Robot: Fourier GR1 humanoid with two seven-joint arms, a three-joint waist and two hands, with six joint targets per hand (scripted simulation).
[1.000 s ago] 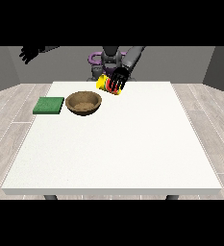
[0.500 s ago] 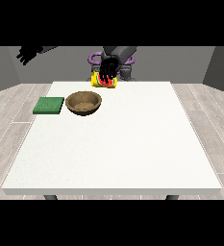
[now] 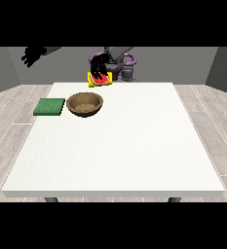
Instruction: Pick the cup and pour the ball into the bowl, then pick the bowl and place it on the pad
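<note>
A yellow cup point(image 3: 99, 80) hangs tilted over the table's far edge, with red showing on its side. The black hand nearer the view's right point(image 3: 100, 64) reaches down over it from a grey arm, fingers curled round the cup. Just in front and slightly left, a brown wooden bowl point(image 3: 85, 104) rests on the white table point(image 3: 120, 146); nothing shows inside it. A flat green pad point(image 3: 49, 106) lies to the bowl's left. The hand at the view's left point(image 3: 32, 55) is raised high beyond the table's left corner, fingers spread, holding nothing.
The robot's torso point(image 3: 121, 61) stands behind the table's far edge. The cup, bowl and pad all sit in the table's far left part. Grey plank floor surrounds the table.
The hand with the cup has moved toward the view's left, from behind the bowl's right side to nearly behind it, and the cup is tilted further. Bowl, pad and the raised hand stayed put.
</note>
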